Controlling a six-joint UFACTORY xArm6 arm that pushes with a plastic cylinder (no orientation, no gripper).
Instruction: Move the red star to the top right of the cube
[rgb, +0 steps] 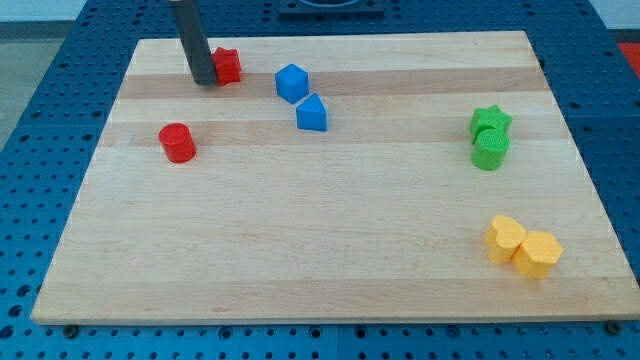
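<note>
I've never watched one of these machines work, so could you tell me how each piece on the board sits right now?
my tip: down on the board, against the red star's left side
red star: near the top left, touching the rod
blue cube: right of the star, apart
blue wedge-like block: just below the cube
red cylinder: alone, upright
green star, green cylinder: touching
yellow blocks: touching

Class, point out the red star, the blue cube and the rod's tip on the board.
red star (229, 65), camera view: on its right half, beside the rod.
blue cube (291, 82), camera view: on its top face.
my tip (203, 81), camera view: on the rod's very end, touching the star's left.
</note>
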